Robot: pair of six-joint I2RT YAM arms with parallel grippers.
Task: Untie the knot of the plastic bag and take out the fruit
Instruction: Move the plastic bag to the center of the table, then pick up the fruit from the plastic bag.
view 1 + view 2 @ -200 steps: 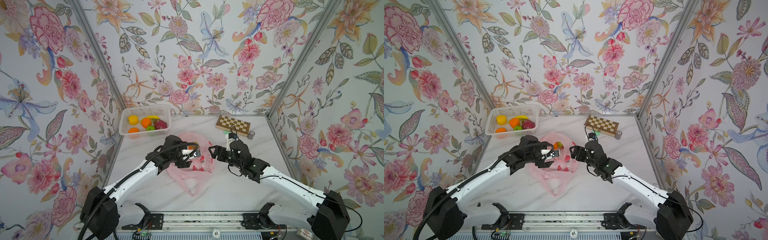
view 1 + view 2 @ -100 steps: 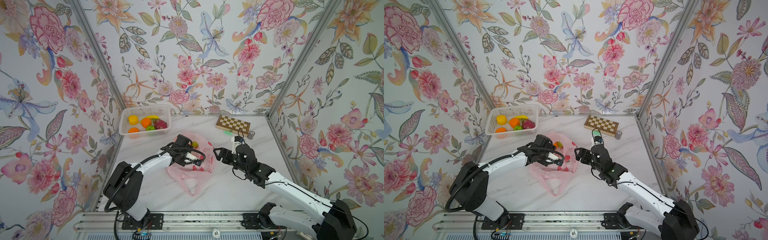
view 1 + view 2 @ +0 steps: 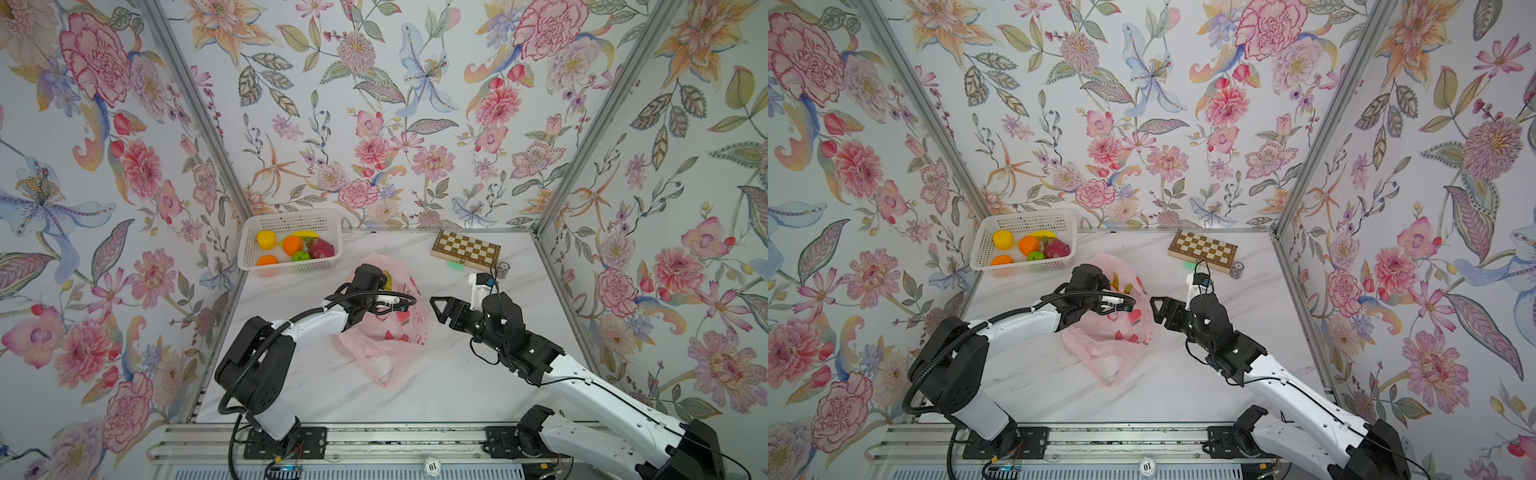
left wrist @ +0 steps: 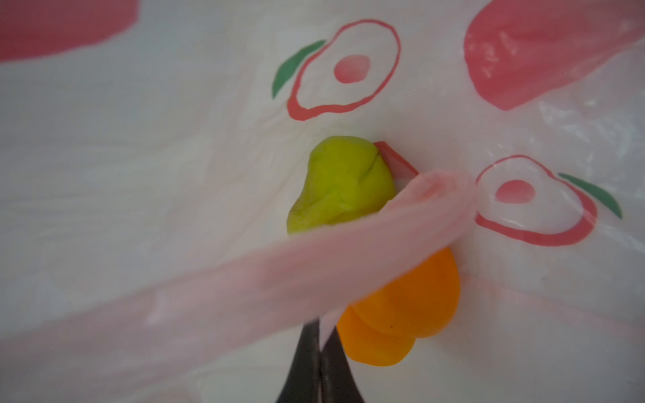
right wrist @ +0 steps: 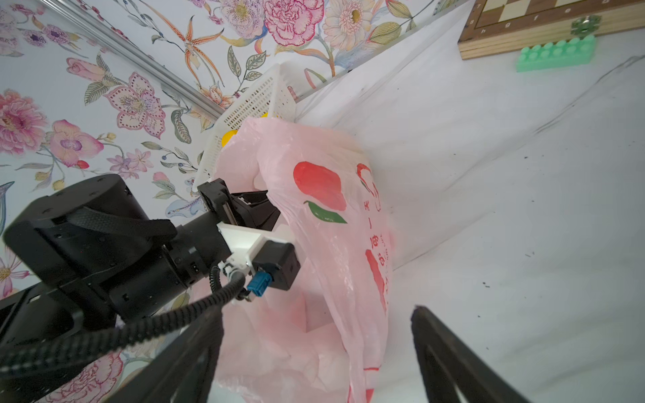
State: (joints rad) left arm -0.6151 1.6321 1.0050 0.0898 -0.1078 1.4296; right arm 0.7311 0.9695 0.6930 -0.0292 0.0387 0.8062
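- left gripper (image 4: pixel 319 349): fingers pressed together inside the plastic bag (image 3: pixel 390 332), pinching a rolled pink strip of the bag's film; the fingertips themselves are hidden behind that strip
- left wrist view looks into the bag: a green-yellow fruit (image 4: pixel 340 185) and an orange fruit (image 4: pixel 401 307) sit just past the strip, touching each other, with printed film behind them
- right gripper (image 3: pixel 436 311): jaws spread wide, holding nothing, just beside the bag's right side, apart from it, pointing at it
- the bag sits mid-table on the marble table (image 3: pixel 415 395), between the two arms; its far end is puffed up around the left wrist, its near end lies limp and flat toward the robot base
- in both top views a bit of yellow-green shows through the bag's far end next to the left wrist
- right wrist view: bag wall (image 5: pixel 331 226) with red fruit print and red lettering, left gripper body pushed in from the side
- white basket (image 3: pixel 291 216) in the far left corner, just beyond the bag; it holds a yellow piece (image 3: pixel 266 240), oranges (image 3: pixel 292 245), a green piece (image 3: pixel 299 256), a dragon fruit (image 3: pixel 321 248) and a banana (image 3: pixel 307 234)
- chessboard (image 3: pixel 465 250) at the far right by the back wall, green brick (image 3: pixel 455 264) touching its near edge
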